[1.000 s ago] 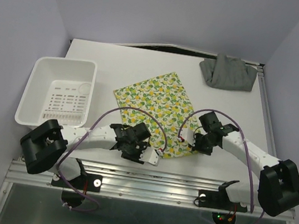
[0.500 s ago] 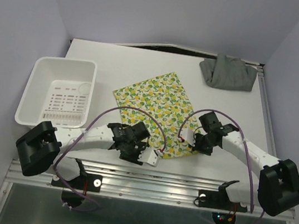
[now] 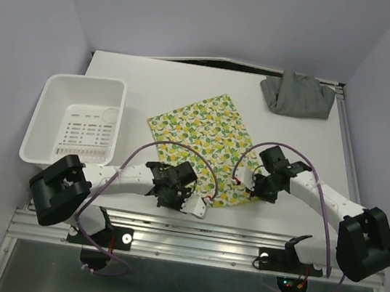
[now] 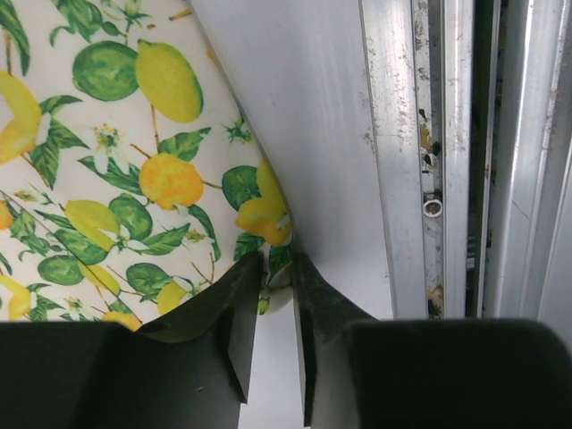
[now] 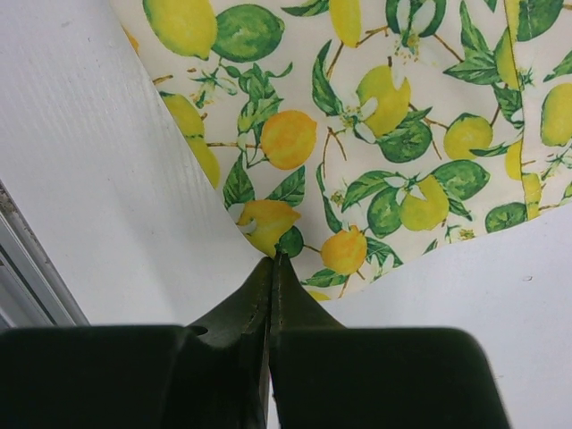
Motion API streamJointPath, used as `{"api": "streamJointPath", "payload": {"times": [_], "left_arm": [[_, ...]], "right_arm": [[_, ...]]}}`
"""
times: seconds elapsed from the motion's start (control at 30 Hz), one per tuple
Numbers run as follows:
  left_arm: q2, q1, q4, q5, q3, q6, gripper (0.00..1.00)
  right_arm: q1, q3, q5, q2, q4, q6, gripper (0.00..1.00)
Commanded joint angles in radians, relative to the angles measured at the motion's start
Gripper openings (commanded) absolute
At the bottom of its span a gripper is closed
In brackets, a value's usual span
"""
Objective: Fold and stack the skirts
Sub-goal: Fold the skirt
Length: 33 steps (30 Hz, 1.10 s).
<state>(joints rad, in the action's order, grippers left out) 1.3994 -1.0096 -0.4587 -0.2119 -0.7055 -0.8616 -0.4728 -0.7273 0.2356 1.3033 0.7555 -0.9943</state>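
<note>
The lemon-print skirt [image 3: 204,136] lies flat in the middle of the table, turned like a diamond. My right gripper [image 3: 244,188] is shut on its near right corner, and in the right wrist view the jaws [image 5: 271,261] pinch the cloth edge of the skirt [image 5: 384,134]. At the near left corner sits my left gripper [image 3: 201,207]. In the left wrist view its jaws [image 4: 277,264] stand a narrow gap apart, with the tip of the skirt [image 4: 134,179] between the fingertips. The grey skirt [image 3: 297,94] lies bunched at the far right corner.
A white perforated basket [image 3: 45,116] stands at the left of the table. An aluminium rail [image 3: 189,235] runs along the near edge, just behind my left gripper, and shows as the metal rail [image 4: 402,134] in the left wrist view.
My left gripper's jaws have narrowed around the skirt's near left corner, and the left arm has shifted slightly. The right arm and both skirts have not moved.
</note>
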Motion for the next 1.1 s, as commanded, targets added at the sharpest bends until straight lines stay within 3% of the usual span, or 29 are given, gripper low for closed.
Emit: {"api": "streamJointPath", "payload": {"times": [0.0, 0.07, 0.13, 0.37, 0.63, 0.73, 0.9, 1.07], "left_arm": [[0.047, -0.007, 0.037, 0.026, 0.023, 0.003, 0.18], [0.015, -0.007, 0.041, 0.031, 0.02, 0.024, 0.06], [-0.037, -0.007, 0.034, 0.023, 0.009, 0.035, 0.0], [-0.264, -0.004, -0.066, -0.033, -0.069, 0.117, 0.0], [-0.434, 0.032, -0.242, -0.17, -0.178, 0.187, 0.0], [-0.503, 0.034, -0.252, -0.149, -0.219, 0.217, 0.0], [-0.525, 0.088, -0.213, -0.106, -0.293, 0.292, 0.0], [-0.504, 0.235, -0.158, -0.055, -0.262, 0.335, 0.0]], "right_arm": [[-0.006, -0.037, 0.001, -0.007, 0.022, 0.023, 0.01], [-0.006, -0.035, 0.002, -0.028, 0.042, 0.031, 0.01], [-0.006, -0.032, 0.005, -0.047, 0.062, 0.045, 0.01], [-0.006, -0.086, 0.008, -0.222, 0.217, 0.127, 0.01], [-0.006, -0.337, 0.045, -0.318, 0.396, 0.214, 0.01], [-0.006, -0.449, 0.045, -0.314, 0.458, 0.255, 0.01], [-0.006, -0.613, -0.002, -0.221, 0.36, 0.324, 0.01], [-0.006, -0.669, -0.074, -0.037, 0.162, 0.292, 0.01]]}}
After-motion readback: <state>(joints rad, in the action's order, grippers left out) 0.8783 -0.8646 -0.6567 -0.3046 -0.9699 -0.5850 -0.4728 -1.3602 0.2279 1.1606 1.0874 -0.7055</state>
